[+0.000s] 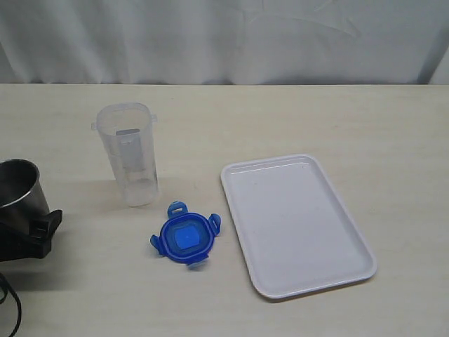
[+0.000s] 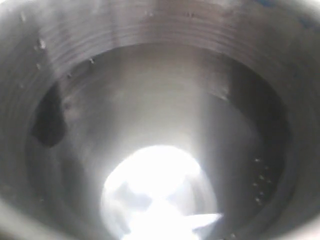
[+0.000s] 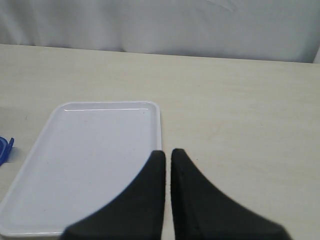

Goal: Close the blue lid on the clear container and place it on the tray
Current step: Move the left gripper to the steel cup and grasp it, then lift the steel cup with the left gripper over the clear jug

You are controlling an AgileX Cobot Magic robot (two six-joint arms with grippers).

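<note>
r gripper [image 3: 168,151] pinched closed, empty, by tray [image 1: 295,217], l gripper [image 1: 28,235] at steel cup [image 1: 17,184], jaws hidden (can't tell); spread r wide, pinch blue lid [image 1: 186,239] lying btwn upright clear container [image 1: 130,158] & tray, keep it level.

a tall clear container [image 1: 132,156] stands upright, mouth open. near its base a roundish blue lid [image 1: 185,239] with four tabs lies flat, just beside a white rectangular tray [image 1: 295,225].
</note>
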